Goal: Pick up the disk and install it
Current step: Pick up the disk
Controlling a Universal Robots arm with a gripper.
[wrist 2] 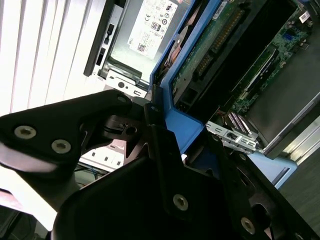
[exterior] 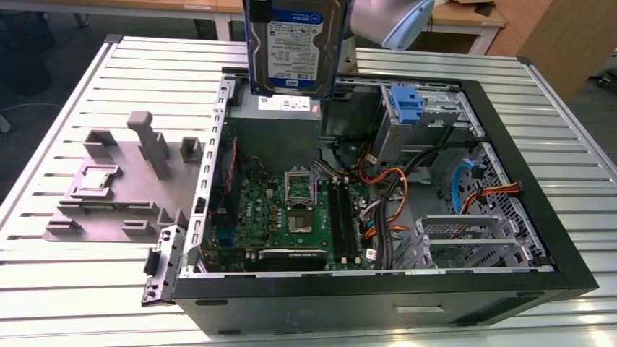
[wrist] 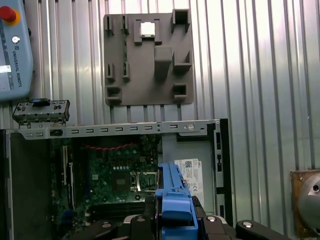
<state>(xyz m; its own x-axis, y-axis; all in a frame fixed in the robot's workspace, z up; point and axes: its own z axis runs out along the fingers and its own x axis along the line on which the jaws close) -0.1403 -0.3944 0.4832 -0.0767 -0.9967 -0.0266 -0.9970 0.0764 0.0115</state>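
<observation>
While jaws clamp it, one disk [exterior: 292,45] hangs above one case [exterior: 337,303].

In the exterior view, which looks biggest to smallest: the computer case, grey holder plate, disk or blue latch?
Largest first:
computer case
grey holder plate
disk, lifted and cut off at the top, so its rank against the plate is unsure
blue latch

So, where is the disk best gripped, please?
Its top end, from above, as the gripper has it: the disk hangs upright over the open case, so a pinch across its thin section leaves the blue rails and lower end free.
</observation>
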